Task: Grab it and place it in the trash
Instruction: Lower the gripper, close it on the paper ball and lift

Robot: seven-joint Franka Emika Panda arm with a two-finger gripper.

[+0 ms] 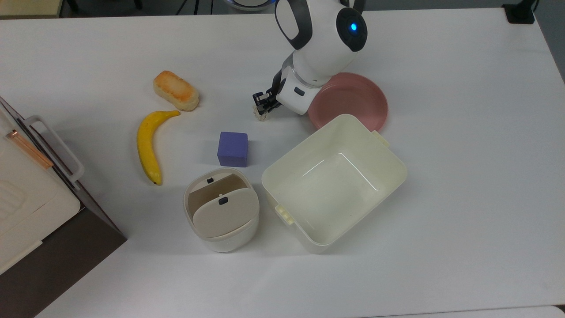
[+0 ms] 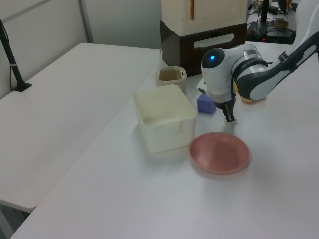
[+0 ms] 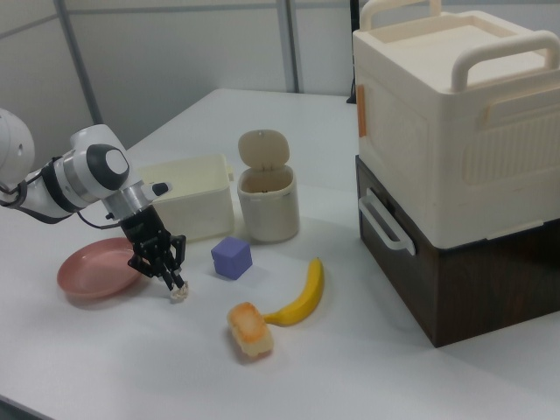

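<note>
the white arm (image 1: pixel 320 39) reaches in from the top view's upper edge and bends down toward the table, a blue light glowing on its last joint. its wrist tilts toward the top view's lower left, carrying the black gripper (image 1: pixel 263 105) (image 3: pixel 172 278) (image 2: pixel 230 117) low, just above the surface. in the right view the two fingers (image 3: pixel 163 262) point down and sit drawn close together at their tips.

A banana (image 1: pixel 148 143), a bread roll (image 1: pixel 175 90), a purple cube (image 1: pixel 232 149) and a pink plate (image 1: pixel 353 101) (partly behind the cream tub (image 1: pixel 334 181)) sit on the white table (image 1: pixel 463 132).
</note>
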